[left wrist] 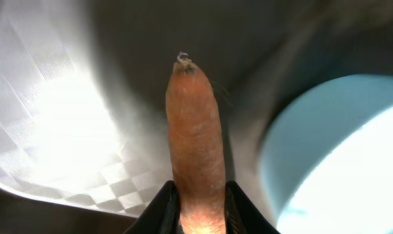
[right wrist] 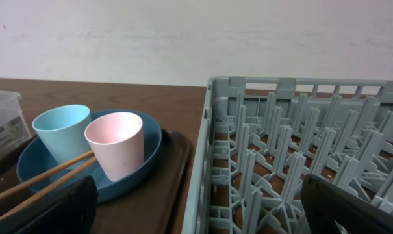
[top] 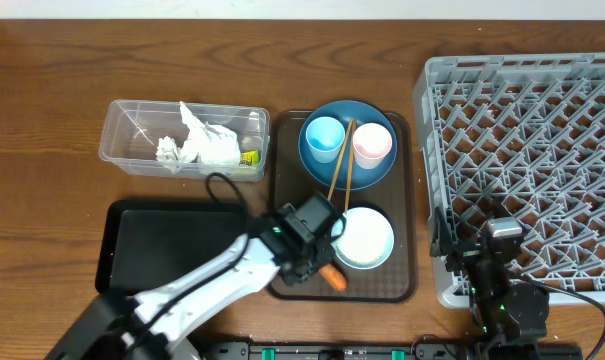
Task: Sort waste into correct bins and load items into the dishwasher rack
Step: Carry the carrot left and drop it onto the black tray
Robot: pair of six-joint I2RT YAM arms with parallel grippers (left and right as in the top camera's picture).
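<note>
My left gripper (top: 320,262) is shut on the orange carrot (top: 333,277) low over the brown serving tray, beside the light blue bowl (top: 365,238). In the left wrist view the carrot (left wrist: 195,143) sticks out from between the jaws (left wrist: 201,214), with the bowl (left wrist: 339,149) at right. The dark blue plate (top: 347,143) holds the light blue cup (top: 323,136), the pinkish-white cup (top: 372,145) and the chopsticks (top: 339,160). The clear tub (top: 127,135) holds white napkins (top: 204,146) and the yellow-green wrapper (top: 249,157). The black tray (top: 172,245) lies at front left. My right gripper (top: 492,262) is open at the grey rack's (top: 532,130) front left corner.
The brown serving tray (top: 407,200) sits between the tub and the rack. In the right wrist view the rack's wall (right wrist: 202,169) stands right beside the plate (right wrist: 151,146), the cups (right wrist: 115,153) and the chopsticks (right wrist: 34,182). A wall runs along the table's far edge.
</note>
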